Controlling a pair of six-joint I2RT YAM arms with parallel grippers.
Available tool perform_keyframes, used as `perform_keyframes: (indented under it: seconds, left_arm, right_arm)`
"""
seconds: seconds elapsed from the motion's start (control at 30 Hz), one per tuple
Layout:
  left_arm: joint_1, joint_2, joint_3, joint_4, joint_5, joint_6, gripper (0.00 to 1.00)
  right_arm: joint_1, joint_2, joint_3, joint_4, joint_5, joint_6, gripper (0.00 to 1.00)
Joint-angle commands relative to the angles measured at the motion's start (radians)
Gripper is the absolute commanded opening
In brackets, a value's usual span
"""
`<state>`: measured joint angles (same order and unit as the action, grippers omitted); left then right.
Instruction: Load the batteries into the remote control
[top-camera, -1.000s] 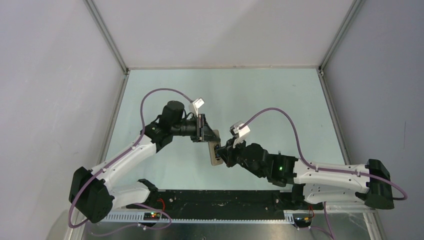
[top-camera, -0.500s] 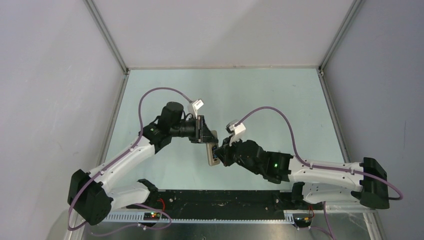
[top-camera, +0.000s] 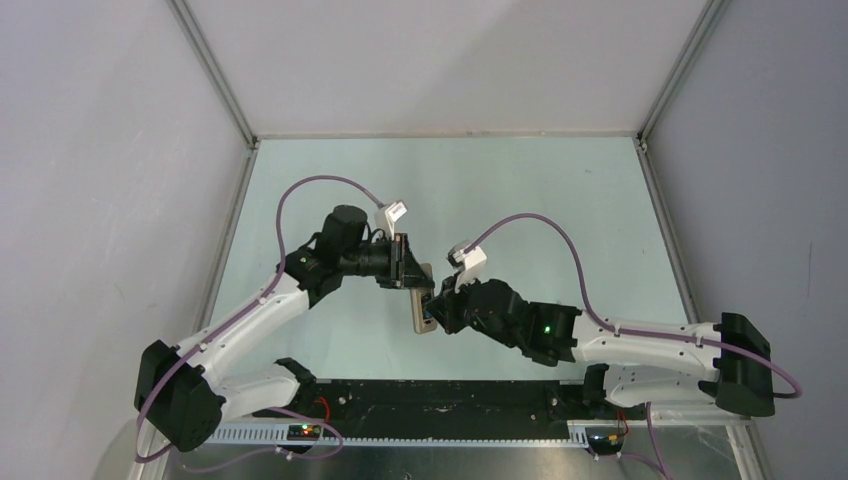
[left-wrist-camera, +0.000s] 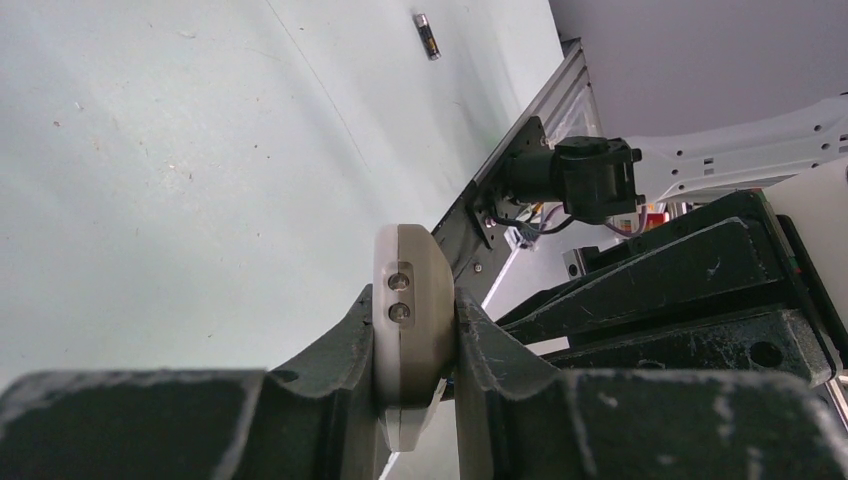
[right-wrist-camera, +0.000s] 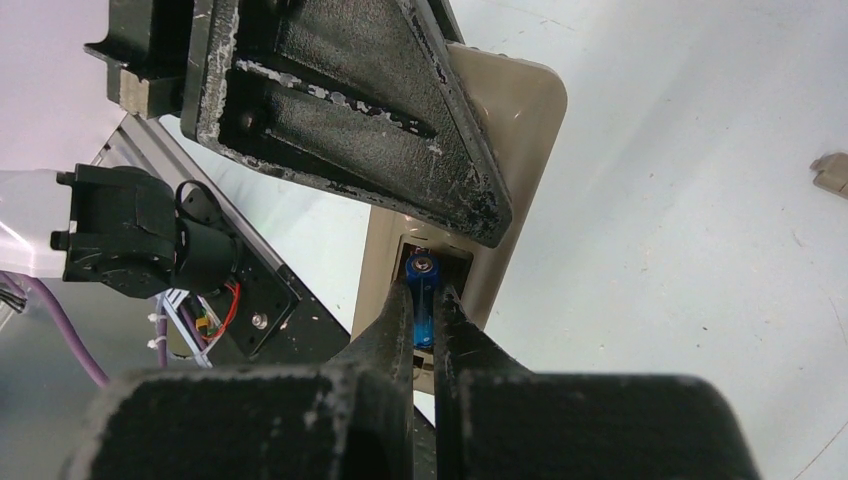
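My left gripper (top-camera: 405, 272) (left-wrist-camera: 414, 302) is shut on the remote control (top-camera: 421, 308) (left-wrist-camera: 410, 290), gripping it edge-on above the table. Its tan back (right-wrist-camera: 515, 120) faces my right gripper (top-camera: 438, 304) (right-wrist-camera: 423, 298). That gripper is shut empty, its tips against the blue battery (right-wrist-camera: 421, 280), which sits in the recessed slot (right-wrist-camera: 440, 250). The left wrist view shows the dark battery (left-wrist-camera: 427, 35) lying loose on the pale green table (top-camera: 520, 190), far from both grippers.
A small tan piece (right-wrist-camera: 830, 172) lies on the table to the right of the remote. A black rail (top-camera: 450, 400) runs along the near edge between the arm bases. Grey walls (top-camera: 100, 200) enclose the table on three sides.
Both grippers have drifted slightly left together. The right gripper has stayed at the remote's back.
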<state>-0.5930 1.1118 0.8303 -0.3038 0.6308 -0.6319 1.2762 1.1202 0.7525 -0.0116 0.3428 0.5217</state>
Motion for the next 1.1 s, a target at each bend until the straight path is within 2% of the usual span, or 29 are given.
perform_keyframes:
  seconds: [0.0,0.5,0.7,1.07]
  left_arm:
    - [0.0,-0.046,0.032,0.126,0.05,-0.014,0.0]
    - [0.001,-0.054,0.047,0.125,0.099,0.026,0.0]
    - [0.001,-0.038,0.032,0.125,0.103,0.016,0.0]
    - [0.001,-0.012,0.024,0.121,0.121,-0.005,0.0]
  right_arm:
    - [0.005,0.035,0.001,-0.112,-0.088,-0.016,0.0]
    - [-0.017,0.038,0.002,-0.108,-0.094,0.018,0.0]
    - [-0.054,0.014,0.022,-0.118,-0.062,0.054,0.13]
    - [-0.077,0.001,0.054,-0.136,-0.025,0.039,0.17]
